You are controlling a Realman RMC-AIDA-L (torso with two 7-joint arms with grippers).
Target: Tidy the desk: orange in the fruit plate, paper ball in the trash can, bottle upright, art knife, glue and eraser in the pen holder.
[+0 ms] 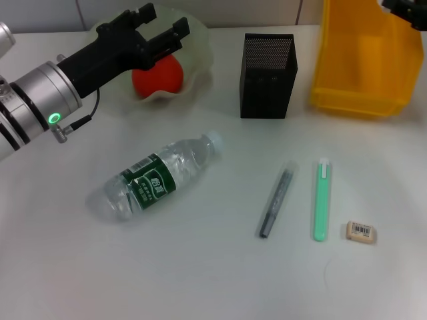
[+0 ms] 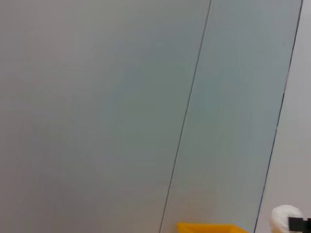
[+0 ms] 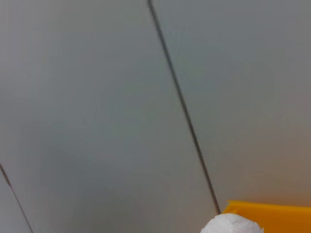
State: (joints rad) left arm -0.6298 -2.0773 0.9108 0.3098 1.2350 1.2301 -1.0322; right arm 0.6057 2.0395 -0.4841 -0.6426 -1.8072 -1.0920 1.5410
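The orange [image 1: 157,75] lies in the pale-green fruit plate [image 1: 200,41] at the back left. My left gripper [image 1: 163,24] is open just above the orange, apart from it. The bottle [image 1: 157,177] lies on its side in the middle left. The black mesh pen holder [image 1: 268,67] stands at the back centre. The grey glue pen [image 1: 275,200], the green art knife [image 1: 321,200] and the eraser [image 1: 361,231] lie on the table at the front right. My right gripper [image 1: 404,9] is above the yellow trash can [image 1: 363,60], shut on the paper ball [image 3: 231,224], which also shows in the left wrist view [image 2: 285,218].
The table is white with a tiled wall behind it. The trash can's rim shows in the left wrist view [image 2: 209,227] and in the right wrist view [image 3: 272,216]. The pen holder stands between the fruit plate and the trash can.
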